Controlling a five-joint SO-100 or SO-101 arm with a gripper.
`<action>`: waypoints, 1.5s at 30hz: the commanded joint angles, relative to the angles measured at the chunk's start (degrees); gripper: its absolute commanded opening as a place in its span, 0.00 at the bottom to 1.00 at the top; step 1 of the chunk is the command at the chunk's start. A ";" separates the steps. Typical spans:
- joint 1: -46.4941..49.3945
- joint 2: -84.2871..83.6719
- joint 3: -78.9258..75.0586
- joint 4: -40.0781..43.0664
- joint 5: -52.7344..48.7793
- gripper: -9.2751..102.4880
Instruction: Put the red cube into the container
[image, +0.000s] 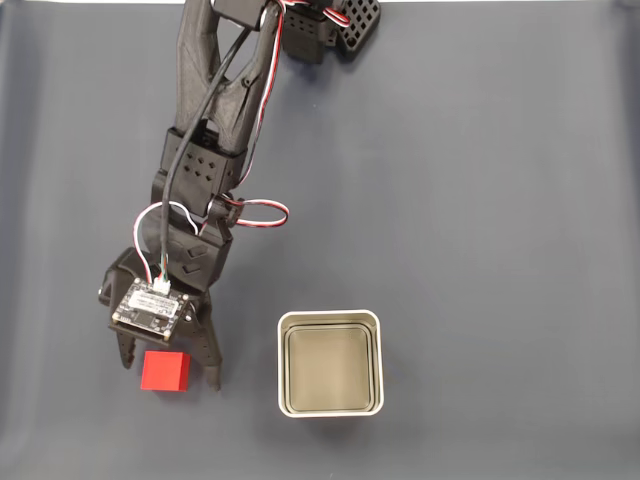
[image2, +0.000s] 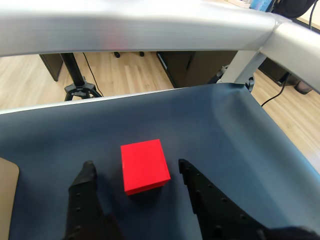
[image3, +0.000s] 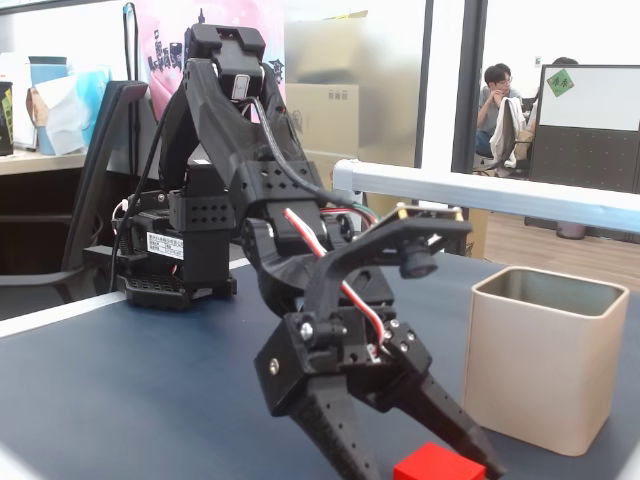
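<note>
- Straddling the cube (image: 165, 370): the jaws (image: 168, 366) are spread, one finger on each side of it, neither visibly touching; nothing is pinched yet.
- Cube: bright red, resting flat on the bench (image: 480, 180), lying between the fingers in the wrist view (image2: 145, 166); in a fixed view its top edge sits just under the wrist camera board (image: 150, 306).
- Step in hand, judged: the grasp. Doing it well calls for lowering until the fingertips (image2: 86, 170) reach well down the cube's sides, then closing squarely on two opposite flat faces. The cube looks slightly turned against the fingers in the wrist view, so a small wrist twist first would keep it from skewing or popping out.
- Tin (image: 329, 363): square, rounded corners, pale rim, dull inside, empty; near the cube, to its right in the top-down fixed view, apart from it.
- In the way, judged: the tin's walls stand tall in the low fixed view (image3: 540, 360), so the cube must be lifted clear above the rim before crossing.
- Arm base (image3: 180, 260): at the bench's far edge.
- Metal rail (image3: 480, 195): beyond the bench.
- Farthest: office room with a seated person (image3: 497, 90).
</note>
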 joint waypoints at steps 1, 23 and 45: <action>-0.79 0.70 -2.81 -1.58 1.14 0.36; -0.88 4.83 -2.29 4.48 3.25 0.08; -16.61 38.50 -3.43 35.33 8.17 0.08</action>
